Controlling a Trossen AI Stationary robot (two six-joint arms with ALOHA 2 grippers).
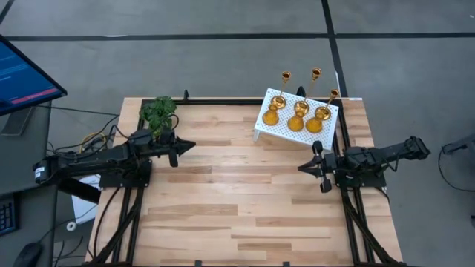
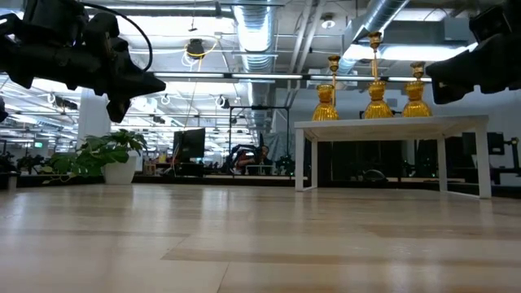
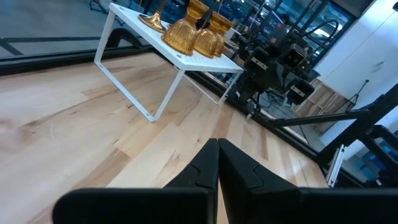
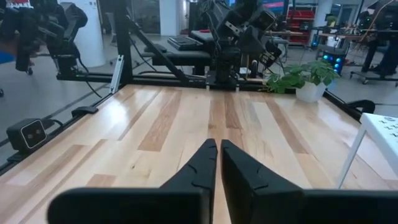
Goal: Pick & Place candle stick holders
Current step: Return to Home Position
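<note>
Several gold candle stick holders stand on a white perforated stand (image 1: pixel 278 127) at the table's far right: three squat amber bulbs (image 1: pixel 296 122), each with a tall thin brass stick rising from it. They also show in the low view (image 2: pixel 377 98) and the left wrist view (image 3: pixel 181 36). My left gripper (image 1: pixel 191 147) is shut and empty above the table's left side. My right gripper (image 1: pixel 301 167) is shut and empty above the right side, near the stand's near edge.
A green leafy plant (image 1: pixel 159 113) in a white pot stands at the table's far left corner, just behind my left arm. The bare wooden table (image 1: pixel 237 208) stretches between the two arms and toward the near edge. A monitor (image 1: pixel 22 74) stands off the table's left.
</note>
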